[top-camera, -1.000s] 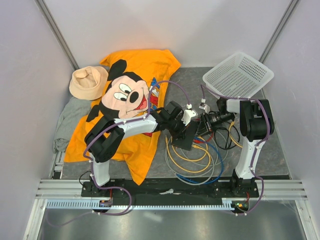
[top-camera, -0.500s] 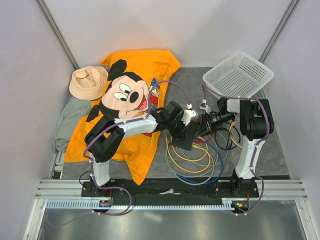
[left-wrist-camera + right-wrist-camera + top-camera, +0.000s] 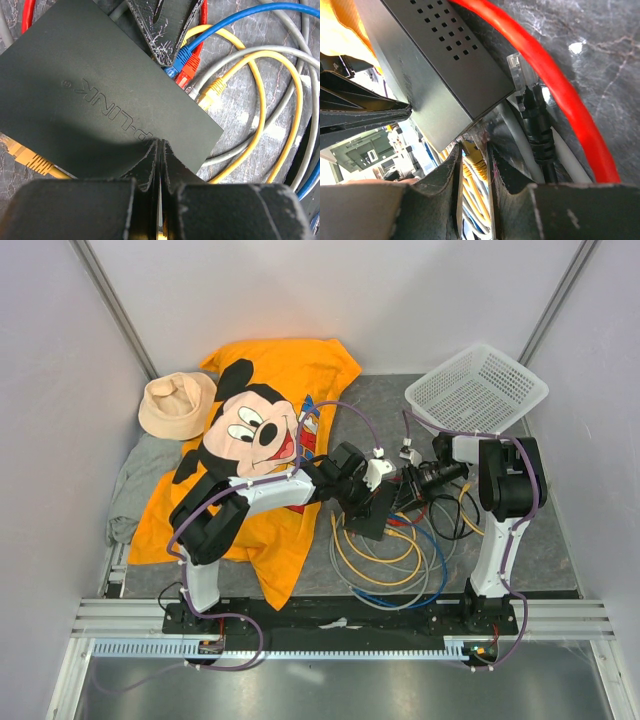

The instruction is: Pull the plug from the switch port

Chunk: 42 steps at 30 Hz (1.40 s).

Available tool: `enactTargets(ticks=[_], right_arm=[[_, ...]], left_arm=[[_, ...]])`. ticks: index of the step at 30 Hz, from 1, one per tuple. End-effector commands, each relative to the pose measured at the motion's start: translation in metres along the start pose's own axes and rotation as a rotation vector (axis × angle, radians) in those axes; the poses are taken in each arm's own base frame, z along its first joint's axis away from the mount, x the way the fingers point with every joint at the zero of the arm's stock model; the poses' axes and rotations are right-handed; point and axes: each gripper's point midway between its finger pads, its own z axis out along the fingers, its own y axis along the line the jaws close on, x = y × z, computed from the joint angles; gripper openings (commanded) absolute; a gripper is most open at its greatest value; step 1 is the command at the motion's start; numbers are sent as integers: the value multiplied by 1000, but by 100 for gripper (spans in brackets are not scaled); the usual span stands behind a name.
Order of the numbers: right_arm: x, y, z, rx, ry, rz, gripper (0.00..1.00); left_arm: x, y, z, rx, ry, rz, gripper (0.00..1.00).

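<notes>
The switch (image 3: 368,515) is a flat black box (image 3: 100,90) on the grey mat, with coloured cables entering one long edge. My left gripper (image 3: 160,141) is shut, and its tips press down on the switch's top face. A blue plug (image 3: 182,54), a red plug (image 3: 189,70) and a yellow plug (image 3: 214,91) sit in the ports. My right gripper (image 3: 473,147) reaches in from the right, at the switch's corner (image 3: 435,65). Its jaws are closed to a narrow gap, and a yellow plug (image 3: 476,165) fills that gap. Its fingers (image 3: 165,35) end beside the blue plug.
A white mesh basket (image 3: 478,390) stands at the back right. An orange Mickey shirt (image 3: 265,430), a beige hat (image 3: 175,405) and a grey cloth (image 3: 135,480) lie to the left. Cable coils (image 3: 390,560) ring the switch. A loose black plug (image 3: 535,120) and a red cable (image 3: 560,100) lie beside my right fingers.
The right gripper has edged slightly toward the switch. The left arm and the switch have not moved.
</notes>
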Motion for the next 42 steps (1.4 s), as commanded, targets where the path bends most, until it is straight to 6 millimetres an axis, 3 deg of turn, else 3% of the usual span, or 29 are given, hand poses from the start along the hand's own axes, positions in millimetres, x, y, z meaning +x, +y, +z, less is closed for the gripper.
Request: enactTargets(ticks=[1,18,22,26,34,37,42], right_arm=[[-29,-71,-17,341,-42,-145,14],[-35,-89,-28,466,48,-180,16],[-33,-80,-22,359,112,-235,16],[-17,-73,-17,280,177,-268,17],[-24,-69,-21,299,132,-281,16],[-35,-44,-30,264,76,-305,16],[-65,17,-71,261,-48,-403,14]], left_arm=[[31,4,5,-16,101,-42,1],[34,6,8,-15,104,-48,2],[34,6,8,-17,103,-48,2],[33,5,8,-14,102,-44,2],[33,5,8,-14,100,-44,2],[33,5,8,-16,99,-42,2],[34,5,8,-17,101,-44,1]])
